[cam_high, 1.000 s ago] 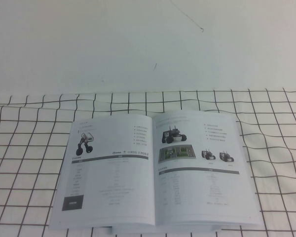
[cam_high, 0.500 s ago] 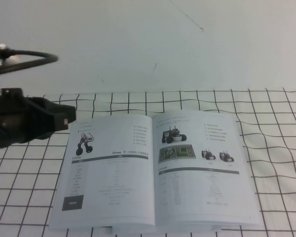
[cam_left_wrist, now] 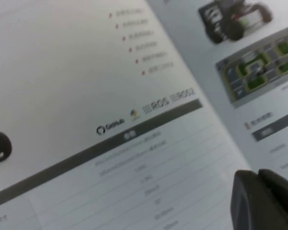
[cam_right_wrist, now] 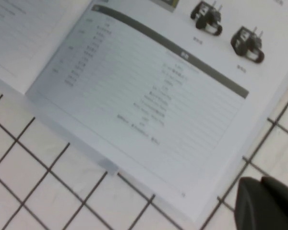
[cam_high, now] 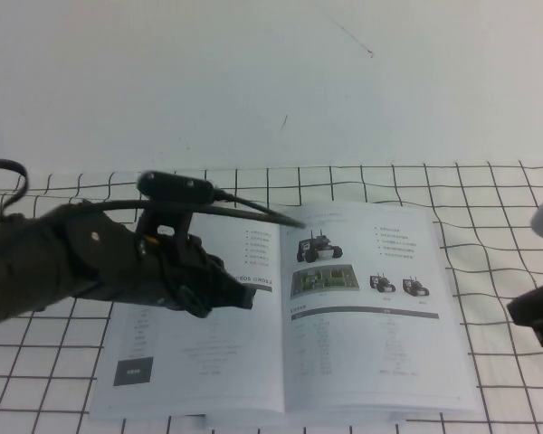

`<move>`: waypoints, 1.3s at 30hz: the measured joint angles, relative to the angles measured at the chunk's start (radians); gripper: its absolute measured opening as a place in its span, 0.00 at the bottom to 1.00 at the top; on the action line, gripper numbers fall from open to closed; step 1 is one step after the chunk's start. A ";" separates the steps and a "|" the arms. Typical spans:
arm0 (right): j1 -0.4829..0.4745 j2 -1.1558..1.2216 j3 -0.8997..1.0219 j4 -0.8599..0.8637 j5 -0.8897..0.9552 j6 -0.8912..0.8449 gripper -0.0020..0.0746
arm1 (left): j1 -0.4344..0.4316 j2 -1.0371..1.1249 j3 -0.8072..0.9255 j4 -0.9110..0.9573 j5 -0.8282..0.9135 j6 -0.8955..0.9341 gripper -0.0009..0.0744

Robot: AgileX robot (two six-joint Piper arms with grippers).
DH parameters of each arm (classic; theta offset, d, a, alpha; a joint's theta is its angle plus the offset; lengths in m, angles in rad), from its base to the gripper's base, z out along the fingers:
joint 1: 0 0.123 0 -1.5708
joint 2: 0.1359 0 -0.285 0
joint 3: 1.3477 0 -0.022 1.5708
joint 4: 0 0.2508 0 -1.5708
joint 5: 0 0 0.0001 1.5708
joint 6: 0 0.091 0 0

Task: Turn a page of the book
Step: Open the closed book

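The book (cam_high: 208,362) lies open and flat on the gridded cloth. Its right-hand leaf is the page (cam_high: 371,316), showing black wheeled robots, a green board picture and a grey table. My left gripper (cam_high: 244,298) is shut and empty, hovering over the left-hand leaf near the spine. In the left wrist view its fingers (cam_left_wrist: 252,196) are pressed together above the table print, with the page (cam_left_wrist: 259,72) beyond them. My right gripper (cam_high: 529,316) is shut and empty over the cloth just off the book's right edge. In the right wrist view it (cam_right_wrist: 261,201) sits beside the page (cam_right_wrist: 158,96) near its outer corner.
A white cloth with a black grid (cam_high: 507,217) covers the table under and around the book. A plain white wall (cam_high: 271,81) rises behind. A cable loop (cam_high: 4,176) of the left arm shows at the far left.
My left arm has swung in from the left and now reaches over the left-hand leaf. My right gripper has come into view at the right edge. The book has not moved.
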 joint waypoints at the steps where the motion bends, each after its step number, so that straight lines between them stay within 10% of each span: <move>1: 0.026 0.030 -0.021 -0.003 -0.020 0.000 0.02 | -0.002 0.034 0.000 0.008 -0.009 -0.002 0.01; 6: 0.093 0.201 -0.175 -0.013 -0.001 0.025 0.09 | -0.004 0.159 -0.005 0.024 -0.057 -0.007 0.01; 14: 0.094 0.470 -0.368 -0.028 0.062 0.130 0.52 | -0.004 0.257 -0.015 0.022 -0.056 -0.008 0.01; 39: 0.094 0.673 -0.390 -0.031 0.014 0.245 0.57 | -0.004 0.277 -0.023 -0.012 -0.046 -0.032 0.01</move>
